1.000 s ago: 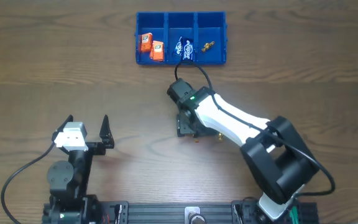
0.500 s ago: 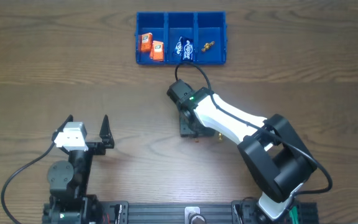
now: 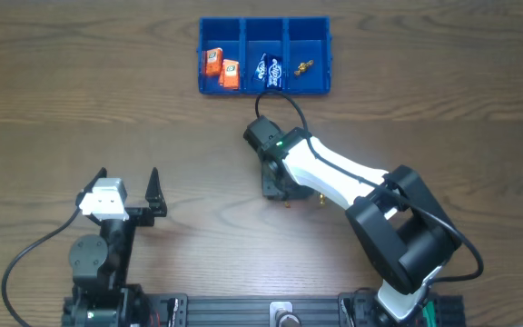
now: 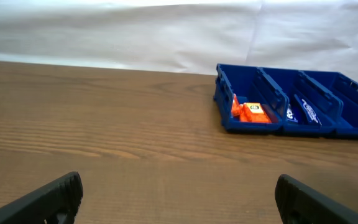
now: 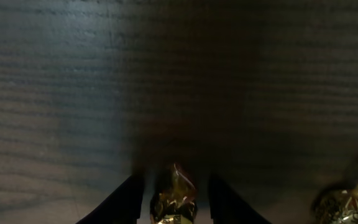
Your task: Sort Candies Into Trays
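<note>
Right claw (image 3: 274, 186) is down on the table (image 3: 443, 109), on the arm-base side of the blue tray (image 3: 264, 88), roughly in line with its middle bin. Gold-wrapped candy (image 5: 174, 198) sits in the claw's gap. Can't tell if it's clamped. The candy's long axis runs across the claw's reach, with the twisted end pointing toward the tray. Second gold candy (image 5: 345, 208) lies just beside it on the table. Left claw (image 3: 127, 182) is wide open, holding nothing, well apart from the tray, off its left end. Tray bins: left has two orange candies (image 3: 220, 68), middle two blue candies (image 3: 269, 70), right a gold one (image 3: 304, 67).
</note>
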Controlling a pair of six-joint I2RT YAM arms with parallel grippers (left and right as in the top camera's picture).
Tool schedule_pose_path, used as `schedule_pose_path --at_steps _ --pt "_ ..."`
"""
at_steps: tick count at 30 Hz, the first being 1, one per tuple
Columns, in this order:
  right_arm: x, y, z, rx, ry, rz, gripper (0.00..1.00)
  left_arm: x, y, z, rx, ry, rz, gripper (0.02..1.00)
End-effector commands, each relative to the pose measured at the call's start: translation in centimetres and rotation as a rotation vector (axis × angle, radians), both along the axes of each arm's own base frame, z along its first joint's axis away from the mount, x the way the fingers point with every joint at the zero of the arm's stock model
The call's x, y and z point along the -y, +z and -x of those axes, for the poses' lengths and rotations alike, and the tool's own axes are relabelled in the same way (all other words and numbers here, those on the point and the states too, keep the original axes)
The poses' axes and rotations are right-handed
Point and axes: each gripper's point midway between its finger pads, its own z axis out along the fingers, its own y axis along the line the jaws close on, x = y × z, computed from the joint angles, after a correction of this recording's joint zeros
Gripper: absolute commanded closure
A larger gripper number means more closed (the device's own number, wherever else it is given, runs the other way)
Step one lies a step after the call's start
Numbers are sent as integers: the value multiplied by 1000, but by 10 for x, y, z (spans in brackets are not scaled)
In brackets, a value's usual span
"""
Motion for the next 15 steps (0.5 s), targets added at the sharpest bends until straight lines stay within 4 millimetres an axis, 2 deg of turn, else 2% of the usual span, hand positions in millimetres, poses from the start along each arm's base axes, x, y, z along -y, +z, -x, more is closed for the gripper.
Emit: schedule_pose_path --at_steps 1,6,13,15 --pt "5 -13 6 -30 -7 35 625 1 -16 1 -47 -11 -13 20" --pt "5 -13 6 -30 -7 35 739 1 -16 1 -46 -11 -13 20" --pt "2 -12 2 -16 -7 23 774 1 -16 1 -46 -11 -13 20" --pt "-1 -7 -1 1 -6 11 776 1 -16 1 -47 -11 -13 20"
